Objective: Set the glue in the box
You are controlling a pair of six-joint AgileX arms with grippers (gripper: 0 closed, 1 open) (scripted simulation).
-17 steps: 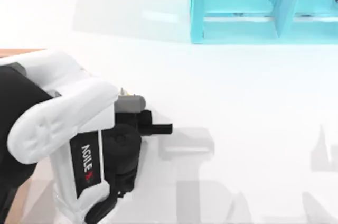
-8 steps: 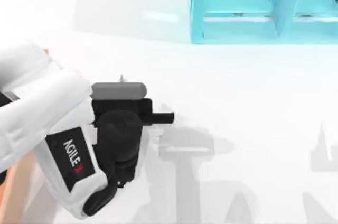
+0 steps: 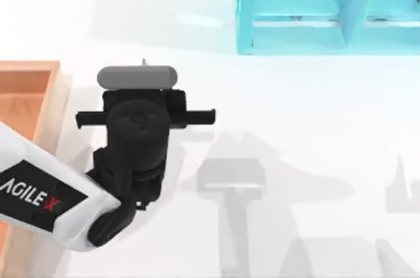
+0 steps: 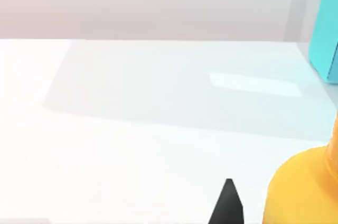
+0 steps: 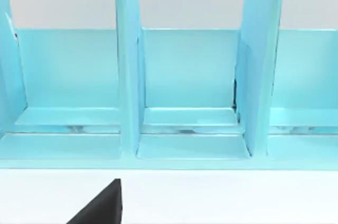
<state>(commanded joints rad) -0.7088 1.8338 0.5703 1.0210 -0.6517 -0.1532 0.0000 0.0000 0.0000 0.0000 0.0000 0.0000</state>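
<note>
Three views, listed in turn.

Top view: the white worktop (image 3: 295, 127) carries the box (image 3: 29, 88), a light brown wooden tray with pale rims, at the left edge, and a turquoise shelf-like frame (image 3: 295, 16) at the far right. The left arm (image 3: 39, 202), white with AgileX lettering, reaches in from the lower left; its black wrist and the left hand (image 3: 143, 71) sit over the worktop just to the right of the box, clear of its rim. A grey camera bar (image 3: 136, 77) crosses the front of the wrist, and a small pale tip pokes out just beyond it. The hand's fingers stick out to both sides of the wrist here.

Left wrist view: the glue (image 4: 306, 187), a yellow-orange bottle body, sits close against the lens near one black fingertip (image 4: 227, 205). Only that one finger is seen, so whether the hand is closed on the bottle, or how wide it stands, cannot be told. Bare white worktop lies beyond, with a corner of the turquoise frame at the edge.

Right wrist view: the turquoise frame's compartments stand close ahead on the worktop. One black fingertip (image 5: 103, 205) of the right hand shows; its opening cannot be told.
</note>
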